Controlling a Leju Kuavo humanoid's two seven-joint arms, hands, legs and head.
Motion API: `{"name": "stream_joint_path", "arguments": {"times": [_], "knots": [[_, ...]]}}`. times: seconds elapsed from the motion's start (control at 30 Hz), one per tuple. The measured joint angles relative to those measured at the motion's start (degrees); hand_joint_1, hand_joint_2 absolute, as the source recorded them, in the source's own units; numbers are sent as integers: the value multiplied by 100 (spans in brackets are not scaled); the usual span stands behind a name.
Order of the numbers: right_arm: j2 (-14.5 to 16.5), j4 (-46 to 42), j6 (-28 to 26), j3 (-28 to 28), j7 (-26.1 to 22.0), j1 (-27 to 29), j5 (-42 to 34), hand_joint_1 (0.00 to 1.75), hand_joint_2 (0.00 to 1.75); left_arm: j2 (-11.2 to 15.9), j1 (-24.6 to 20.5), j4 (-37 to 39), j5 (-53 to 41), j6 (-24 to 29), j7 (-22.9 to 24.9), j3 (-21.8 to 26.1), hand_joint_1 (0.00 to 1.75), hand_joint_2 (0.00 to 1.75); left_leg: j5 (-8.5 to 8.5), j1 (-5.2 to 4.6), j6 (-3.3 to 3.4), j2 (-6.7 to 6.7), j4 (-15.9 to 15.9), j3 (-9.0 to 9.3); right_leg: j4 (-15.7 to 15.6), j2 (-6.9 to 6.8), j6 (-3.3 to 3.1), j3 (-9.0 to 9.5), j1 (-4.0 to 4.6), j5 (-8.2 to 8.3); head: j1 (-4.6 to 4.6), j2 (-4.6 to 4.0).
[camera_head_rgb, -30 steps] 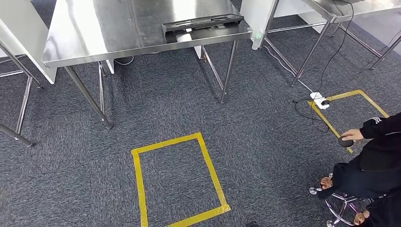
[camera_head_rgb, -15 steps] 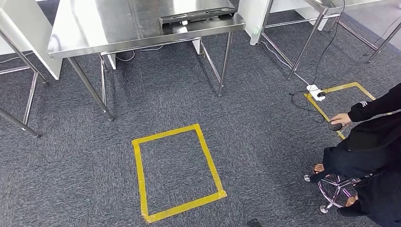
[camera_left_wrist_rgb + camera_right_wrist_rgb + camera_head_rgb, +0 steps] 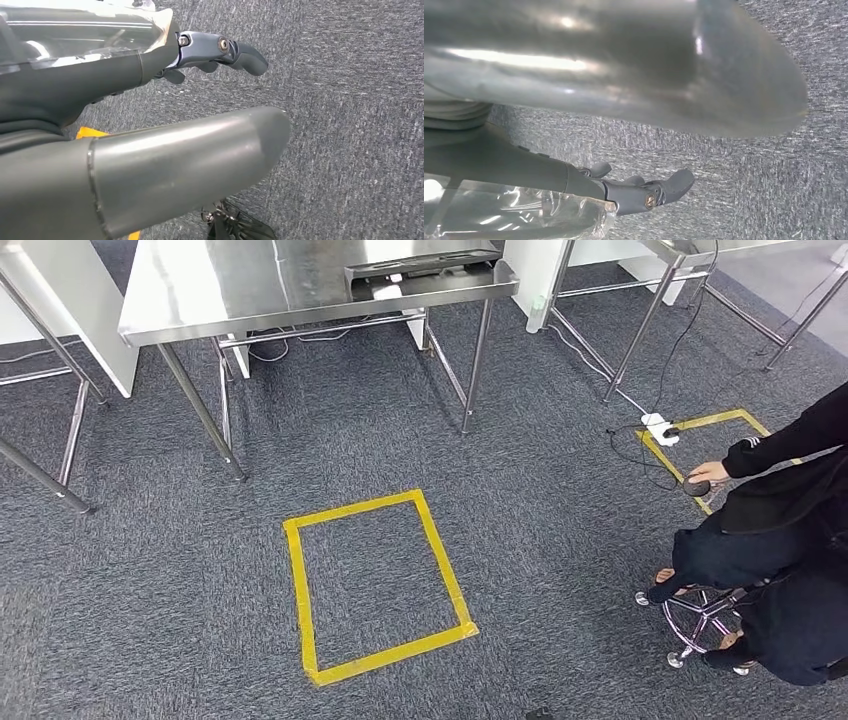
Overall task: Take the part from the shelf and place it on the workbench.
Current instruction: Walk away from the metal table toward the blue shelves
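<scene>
Your left hand is hanging over the carpet with its fingers apart and holding nothing; your right hand is doing the same, fingers spread and empty. Farther out, the long black part is lying flat on the steel table, near its front edge. It is looking stiff, thin and probably light, though that is a judgement. You are likely needing both hands, one near each end, keeping it level. A seated person is working beside the yellow tape square.
</scene>
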Motion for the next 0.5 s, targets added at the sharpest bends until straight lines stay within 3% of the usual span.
{"name": "stream_joint_path", "arguments": {"times": [0.03, 0.07, 0.1, 0.17, 0.23, 0.3, 0.33, 0.37, 0.4, 0.5], "knots": [[1, 0, -1, -4, -3, -7, 5, 0, 0, 3, -2, 0, -2, 4, 4, -3, 0, 0, 37, -6, -39, 1, -4, 2, -283, 13, -33, 159, 24, -16, 1, 0], [2, 1, -1, -9, -3, -10, 12, 0, 0, 5, -4, 0, -3, 8, 9, -5, 0, 0, 74, -12, -80, 2, -12, -8, -401, 26, -75, 208, 57, -41, 0, 1], [3, 1, -2, -19, -3, -6, 20, 0, 0, 6, -3, 1, -4, 13, 13, -7, 0, 0, 112, -13, -119, -1, -22, -8, -402, 36, -113, 182, 89, -25, -4, 0], [7, 3, -5, -39, 0, 8, 31, 0, 0, 13, 0, 1, -9, 20, 26, -8, 0, 0, 73, 3, -185, -6, 32, -56, -417, 25, -220, 133, 33, 31, -12, -1], [10, 4, -10, -49, 2, 12, 38, 0, 0, 27, 3, 1, -13, 25, 38, -10, 0, 0, -258, 18, -216, -11, 432, -242, -438, 7, -350, 94, -11, 111, -30, -1], [14, 4, -13, -50, 2, 11, 43, 0, 0, 35, 8, 2, -20, 25, 45, -11, 0, 0, -717, 18, -221, -32, 1221, -559, -430, -11, -446, -1, 41, 176, -42, -1], [16, 4, -12, -51, 2, 14, 44, 0, 0, 35, 15, 3, -26, 24, 52, -11, 0, 0, -842, 18, -221, -43, 1545, -673, -424, -17, -478, -55, 64, 206, -44, -1], [16, 4, -9, -51, 2, 18, 44, 0, 0, 36, 26, 4, -31, 23, 60, -11, 0, 0, -852, 18, -216, -53, 1683, -689, -415, -21, -492, -102, 81, 232, -45, -1], [14, 4, -3, -52, 2, 21, 45, 0, 0, 38, 36, 5, -35, 24, 68, -11, 0, 0, -755, 19, -207, -56, 1577, -581, -403, -20, -491, -126, 92, 252, -45, -1], [8, 4, 22, -52, 2, 19, 60, 0, 0, 48, 42, 5, -35, 26, 81, -11, 0, 0, -352, 13, -145, -52, 453, 168, -339, -12, -461, -196, 114, 286, -45, -1]]}}
